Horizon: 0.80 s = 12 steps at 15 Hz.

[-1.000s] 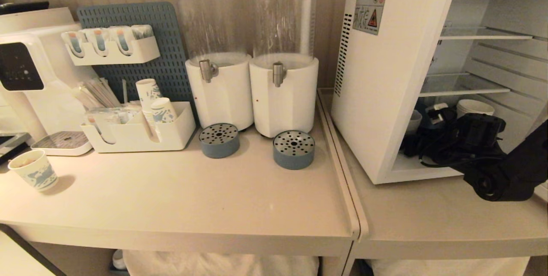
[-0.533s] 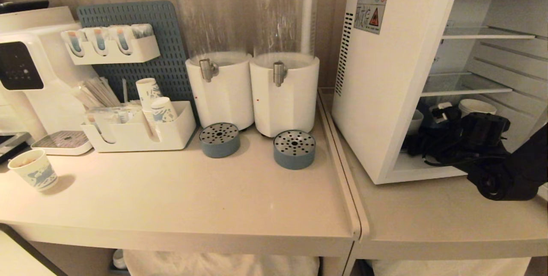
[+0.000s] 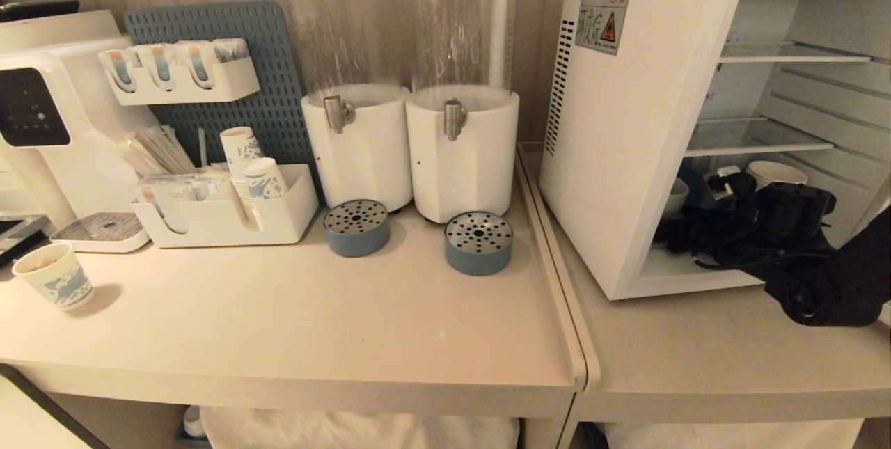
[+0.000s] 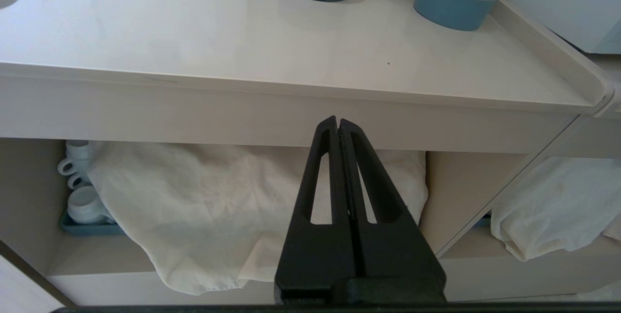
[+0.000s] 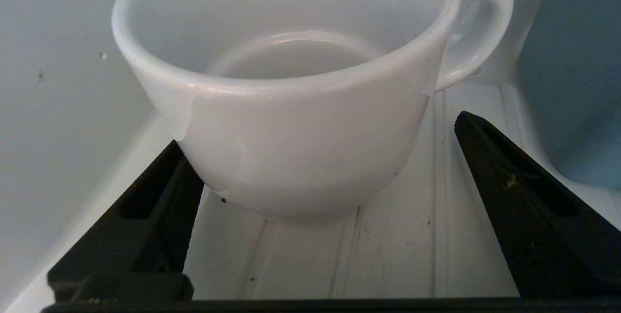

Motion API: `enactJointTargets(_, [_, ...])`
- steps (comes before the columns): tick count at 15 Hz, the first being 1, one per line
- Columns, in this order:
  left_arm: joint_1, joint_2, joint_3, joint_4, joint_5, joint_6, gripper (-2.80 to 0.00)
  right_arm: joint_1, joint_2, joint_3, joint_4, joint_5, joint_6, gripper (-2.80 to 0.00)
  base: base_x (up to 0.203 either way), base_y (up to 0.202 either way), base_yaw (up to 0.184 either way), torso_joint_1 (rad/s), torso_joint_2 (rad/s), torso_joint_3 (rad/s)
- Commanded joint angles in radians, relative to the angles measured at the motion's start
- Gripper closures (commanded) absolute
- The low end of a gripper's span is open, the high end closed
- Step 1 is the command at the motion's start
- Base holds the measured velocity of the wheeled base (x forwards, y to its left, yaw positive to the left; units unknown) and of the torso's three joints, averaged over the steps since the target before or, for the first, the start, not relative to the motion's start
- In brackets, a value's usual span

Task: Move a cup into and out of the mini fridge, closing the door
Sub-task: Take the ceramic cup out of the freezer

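The white mini fridge [image 3: 626, 122] stands open on the right counter; its door is out of view. The cup [image 3: 674, 197], small, white and with a handle, sits on the fridge floor against the left inner wall. My right arm reaches into the bottom compartment, and the right gripper [image 3: 681, 225] is open just before the cup. In the right wrist view the cup [image 5: 301, 109] stands upright between the spread fingers of the right gripper [image 5: 318, 131]. One finger lies at its side and the other is well apart from it. My left gripper [image 4: 338, 121] is shut on nothing below the counter's front edge.
A second white cup [image 3: 776, 174] and a blue object [image 5: 572, 60] stand deeper in the fridge. Clear glass shelves [image 3: 759, 146] hang above my arm. On the left counter are two drink dispensers [image 3: 411, 87], two blue drip cups [image 3: 478, 243], a paper cup [image 3: 54, 276] and an organiser tray [image 3: 230, 216].
My right arm has drifted slightly to the right in the fridge opening, its gripper still open. The cup and the left gripper have not moved.
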Motion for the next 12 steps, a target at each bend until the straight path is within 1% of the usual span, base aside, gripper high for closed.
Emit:
enactJointTargets(1, [0.0,0.0,0.0,0.001,-0.001,-0.001,0.0,0.001,-0.014,-0.004,-0.008,0.004,0.0,-2.8,0.0,0.0,0.0,0.0,0.0,0.0])
enactJointTargets(12, [0.0,0.0,0.0,0.001,-0.003,-0.001,0.0,0.006,-0.035,-0.009,0.002,0.005,0.003,-2.8,0.0,0.0,0.0,0.0,0.0,0.0])
